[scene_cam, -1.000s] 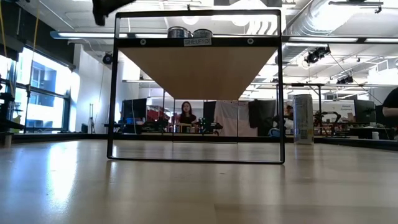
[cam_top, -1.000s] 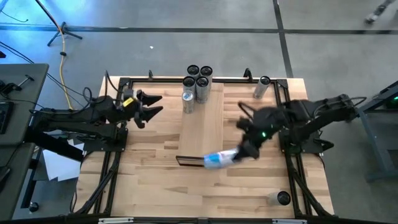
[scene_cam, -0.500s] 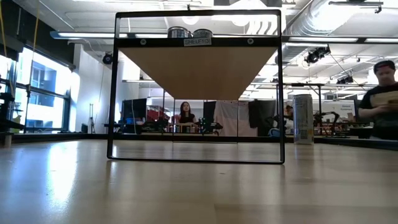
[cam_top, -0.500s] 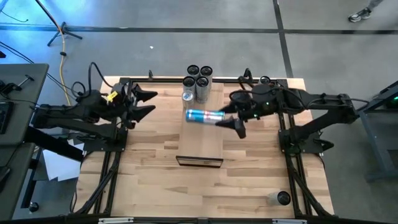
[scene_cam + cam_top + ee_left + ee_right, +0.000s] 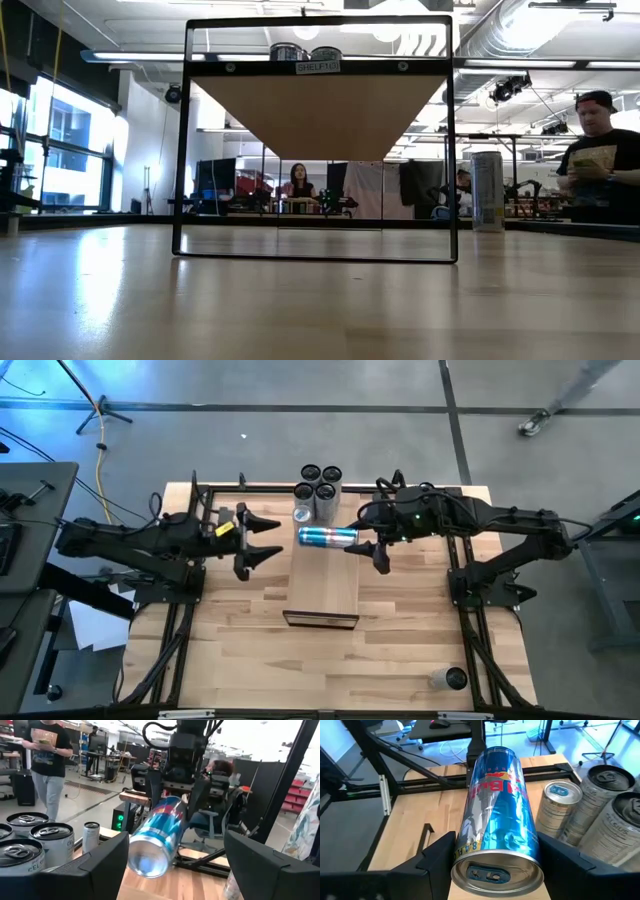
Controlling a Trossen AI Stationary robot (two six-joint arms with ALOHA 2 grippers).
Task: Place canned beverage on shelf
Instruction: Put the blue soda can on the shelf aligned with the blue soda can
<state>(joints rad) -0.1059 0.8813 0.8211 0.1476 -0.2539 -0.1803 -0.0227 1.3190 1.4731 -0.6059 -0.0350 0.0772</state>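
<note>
A blue and silver canned beverage [image 5: 326, 537] lies on its side in the air over the shelf [image 5: 325, 590], a long pale board, with my right gripper [image 5: 366, 543] shut on it. Its bottom end faces my left gripper [image 5: 270, 540], which stands open just left of the shelf, level with the can and touching nothing. Several grey cans [image 5: 318, 488] stand upright on the shelf's far end, close beside the held can [image 5: 496, 810]. My right gripper pinches the can's two sides near its tab end [image 5: 470, 851] between its two fingers [image 5: 436, 856]. The fingers come from the table's right, slanting a little downward, and lie along the can. The can is lifted clear of the shelf, its bottom end [image 5: 146, 861] toward the left arm.
One can [image 5: 455, 678] stands on the table at the near right corner. Black frame rails [image 5: 470, 640] run along both sides of the table. A small can [image 5: 91, 836] stands just in front of the grey ones. A person [image 5: 598, 150] stands in the room behind.
My right gripper has carried the can from the shelf's near end toward the far end, rolling its wrist, so the can now lies crosswise over the shelf with its bottom toward the left. My left gripper has moved right, toward the shelf and the can.
</note>
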